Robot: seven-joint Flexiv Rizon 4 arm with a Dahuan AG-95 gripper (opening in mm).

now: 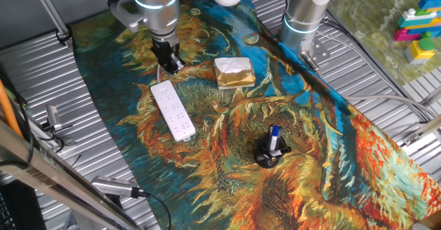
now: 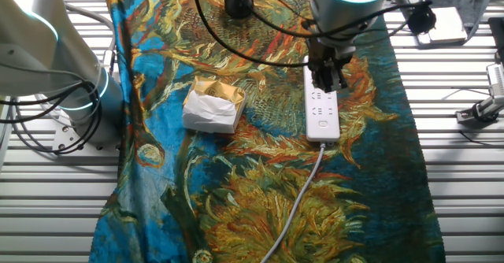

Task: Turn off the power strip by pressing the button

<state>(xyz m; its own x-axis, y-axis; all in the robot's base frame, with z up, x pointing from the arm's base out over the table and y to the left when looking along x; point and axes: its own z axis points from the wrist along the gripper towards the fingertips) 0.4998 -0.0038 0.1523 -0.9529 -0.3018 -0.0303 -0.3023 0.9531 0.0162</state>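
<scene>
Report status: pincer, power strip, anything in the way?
Pincer high over the cord end of the power strip, finger state unclear. Strip flat on the patterned cloth. Gold block beside it, apart; not in the way.

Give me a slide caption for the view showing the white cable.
Gripper poised over the power strip on a sunflower-print cloth, foil-wrapped block alongside.

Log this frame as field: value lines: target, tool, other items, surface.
target: power strip, white, flat on the cloth, cable leaving one end
tool: tool above the strip's cable end; not touching the strip, finger state not visible
other items: gold foil block beside the strip, apart from it; black holder with a blue-capped pen
surface: painted-pattern cloth over a slatted metal table
second arm: base at the cloth's edge, away from the strip
</scene>
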